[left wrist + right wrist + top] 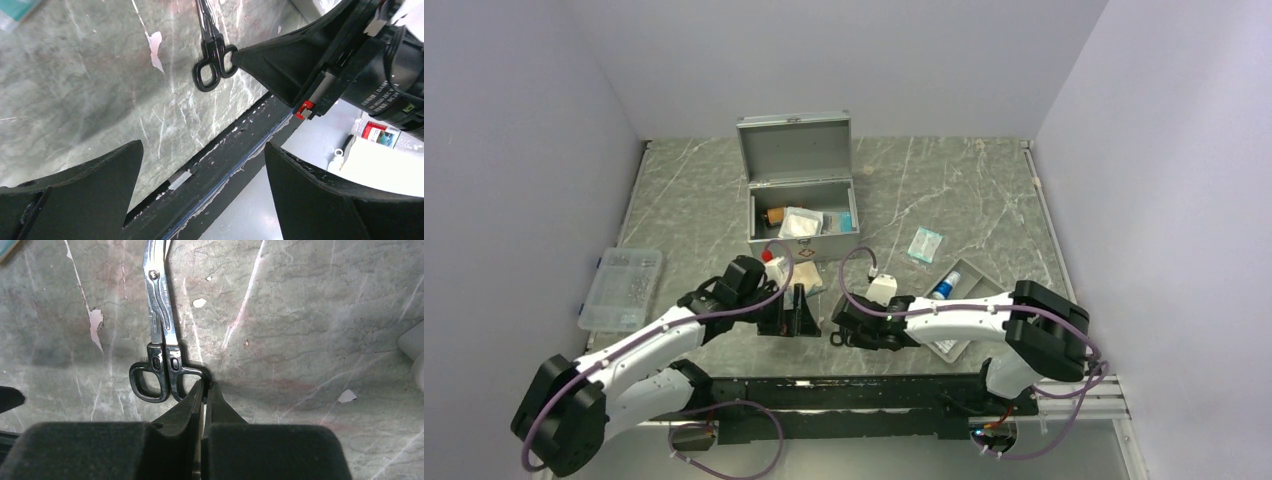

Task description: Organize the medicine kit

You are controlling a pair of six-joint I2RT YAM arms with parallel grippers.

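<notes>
Pressed together: right fingers (198, 396), tips touching the right-hand loop of the black-handled scissors (162, 325); cannot tell whether the loop's rim is pinched between them. Scissors flat on the desk (310, 315), blades shut and pointing straight away from the tips, handles toward them. Spread wide and holding nothing: left fingers (799, 320), just to the left of the right pair, low over the near edge of the desk, with the scissor loops ahead of them and the right pair's tip crossing in from the side.

Beyond both pairs, past the scissor blades: medicine kit (799, 245), lid up, well apart from the tips. Inside it a brown item (774, 215), a white packet (802, 225) and something blue (848, 221) at the right end. Between the fingers and the kit's front wall, on the direct line: a beige pad (809, 278), close to the kit. Farther right, partly under the right arm: shallow grey tray (980, 280) with a blue-capped bottle (943, 287) in it. Beyond that tray, lying loose: a teal-and-white packet (925, 244). Far to the left of the left fingers, at the desk's edge: clear plastic box (621, 288), contents too small to tell.
</notes>
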